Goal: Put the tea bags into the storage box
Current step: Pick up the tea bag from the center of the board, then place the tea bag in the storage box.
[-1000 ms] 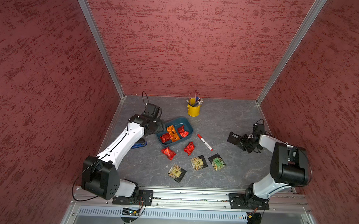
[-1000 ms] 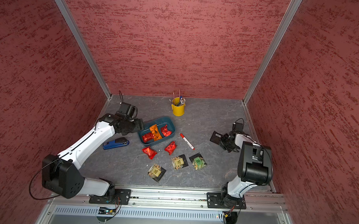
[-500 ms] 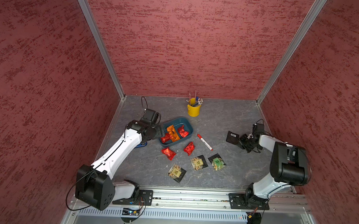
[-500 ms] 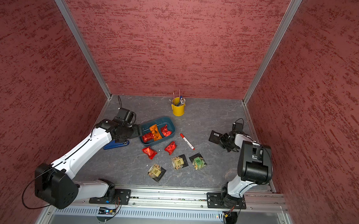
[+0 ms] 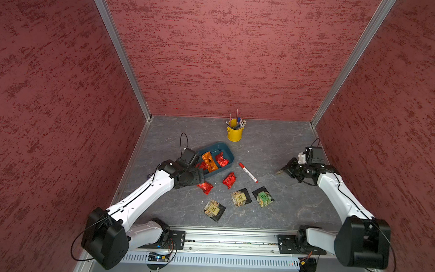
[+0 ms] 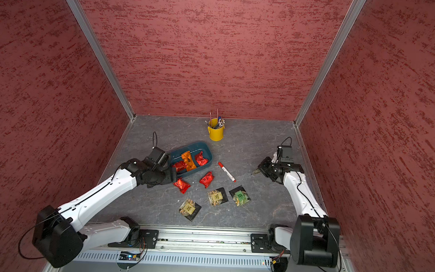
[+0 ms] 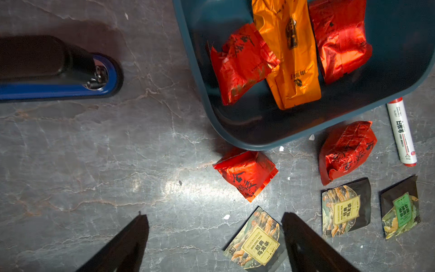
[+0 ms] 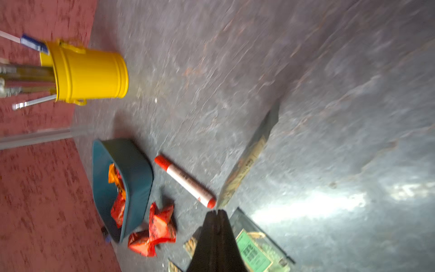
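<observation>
Mid-sort. Pinching a sachet in right gripper near right edge of bench, well apart from box. Hovering left gripper wide by red bag at box's near rim. Next, probably: carry over, release inside.

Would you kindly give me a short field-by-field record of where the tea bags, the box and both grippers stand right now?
storage box: holds two red foil packets, one orange foil packet
table: two loose red foil packets, two tan-label sachets, one green-label sachet
left gripper: open, nothing held, near the box
right gripper: shut on a sachet, far from the box
other items: marker pen, yellow bucket, blue stapler
</observation>
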`<act>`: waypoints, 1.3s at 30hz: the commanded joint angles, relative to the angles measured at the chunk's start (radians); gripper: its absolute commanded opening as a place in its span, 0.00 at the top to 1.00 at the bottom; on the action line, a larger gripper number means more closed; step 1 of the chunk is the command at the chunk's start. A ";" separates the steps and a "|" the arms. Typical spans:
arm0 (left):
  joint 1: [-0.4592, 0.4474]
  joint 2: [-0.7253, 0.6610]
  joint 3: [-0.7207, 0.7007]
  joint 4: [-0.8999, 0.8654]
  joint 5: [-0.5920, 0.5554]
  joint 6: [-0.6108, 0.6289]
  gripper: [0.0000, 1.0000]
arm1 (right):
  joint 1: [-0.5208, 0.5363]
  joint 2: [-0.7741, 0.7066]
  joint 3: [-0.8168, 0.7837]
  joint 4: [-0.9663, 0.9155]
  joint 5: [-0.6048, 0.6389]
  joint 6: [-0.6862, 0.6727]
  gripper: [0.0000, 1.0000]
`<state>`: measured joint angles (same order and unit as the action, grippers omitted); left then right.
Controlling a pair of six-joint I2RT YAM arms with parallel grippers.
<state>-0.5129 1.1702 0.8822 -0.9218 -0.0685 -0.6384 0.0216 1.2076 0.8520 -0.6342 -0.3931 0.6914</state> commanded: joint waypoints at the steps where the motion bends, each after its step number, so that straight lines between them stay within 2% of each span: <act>1: -0.023 -0.030 -0.021 0.032 -0.014 -0.048 0.07 | 0.121 -0.049 0.058 -0.076 0.054 0.070 1.00; 6: -0.044 -0.026 -0.026 0.043 -0.027 -0.060 0.07 | 0.288 -0.044 0.150 -0.083 0.101 0.143 1.00; 16: -0.078 0.005 -0.059 0.082 -0.033 -0.089 0.06 | 0.521 0.160 0.401 -0.045 0.109 0.195 1.00; 26: -0.076 0.041 -0.123 0.185 -0.029 -0.085 0.04 | 0.626 0.461 0.604 0.038 0.044 0.206 1.00; 33: -0.075 0.079 -0.132 0.245 -0.019 -0.037 0.03 | 0.639 0.568 0.718 0.042 0.020 0.204 1.00; 39: -0.075 0.120 -0.146 0.307 -0.010 -0.005 0.01 | 0.635 0.690 0.736 0.100 -0.018 0.205 1.00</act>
<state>-0.5858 1.2709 0.7506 -0.6712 -0.0830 -0.6754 0.6556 1.8343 1.5780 -0.5751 -0.3820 0.8902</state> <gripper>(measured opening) 0.985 0.042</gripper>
